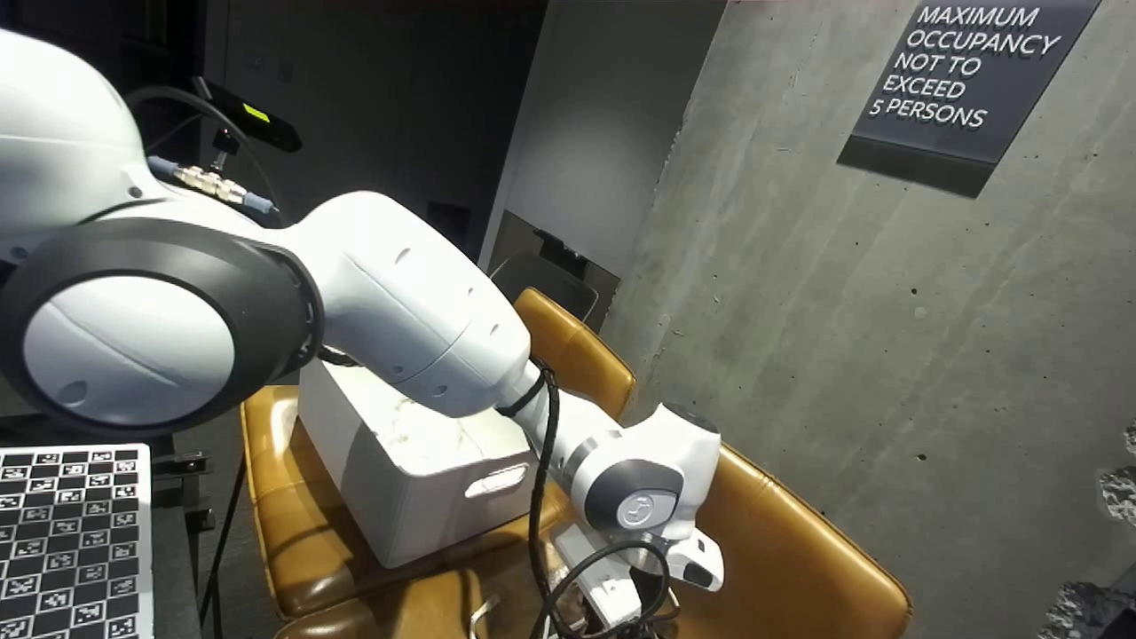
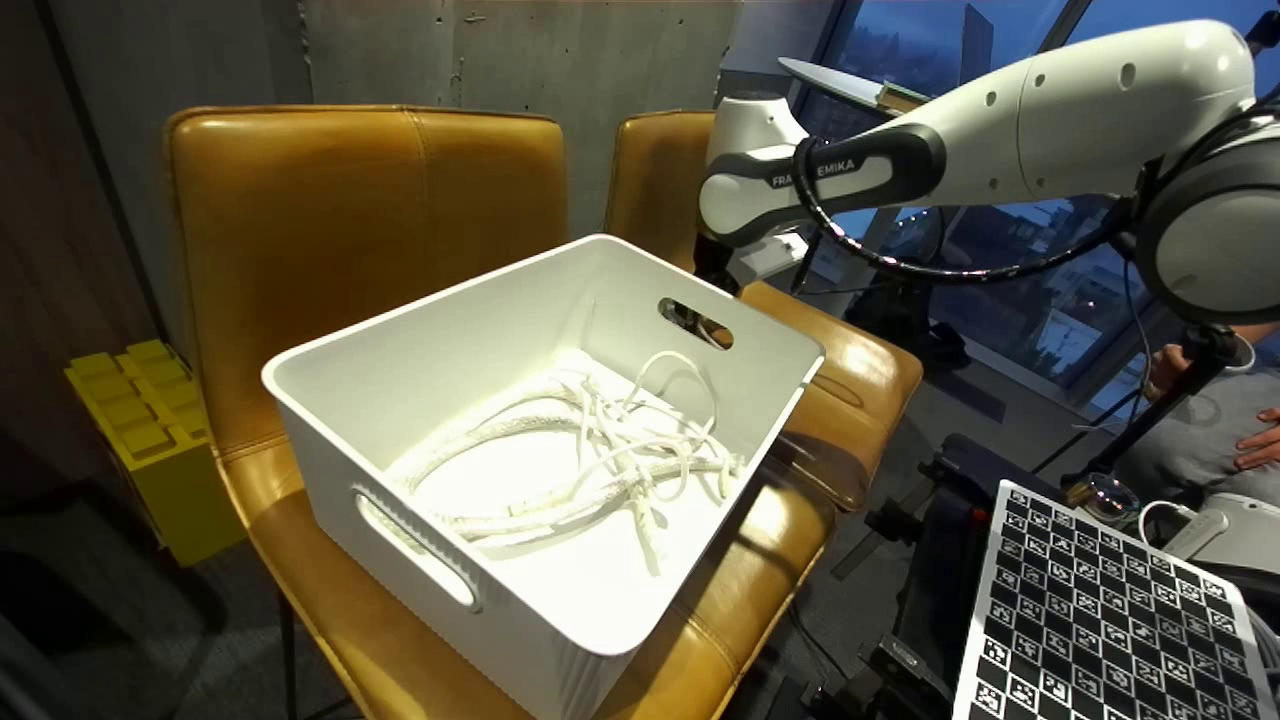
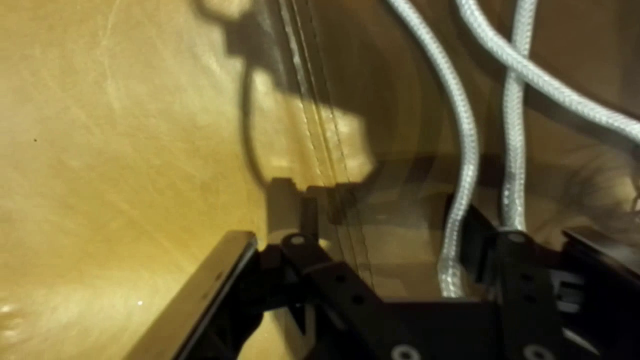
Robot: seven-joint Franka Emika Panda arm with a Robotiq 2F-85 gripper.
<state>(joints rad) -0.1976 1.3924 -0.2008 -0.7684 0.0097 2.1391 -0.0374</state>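
My gripper [image 3: 372, 240] is open in the wrist view, its black fingers wide apart over a tan leather chair seat [image 3: 150, 125]. A white braided cord [image 3: 467, 135] runs down between the fingers, close to the right one. I cannot tell whether they touch. A second stretch of white cord [image 3: 514, 130] passes behind the right finger, and another [image 3: 560, 87] crosses it. In an exterior view the gripper [image 2: 714, 262] is partly hidden behind a white bin [image 2: 400, 345]. White cords [image 2: 600, 450] lie in the bin. A bit of white cord [image 1: 481, 614] shows on the seat.
The bin [image 1: 444, 524] stands on a neighbouring tan chair [image 1: 293, 524]. Chair backs [image 1: 799, 550] rise close to the arm, before a concrete wall [image 1: 843, 293]. A black cable [image 1: 543, 479] loops along the arm. A checkered marker board [image 2: 1100, 610] and a seated person [image 2: 1190, 440] are nearby.
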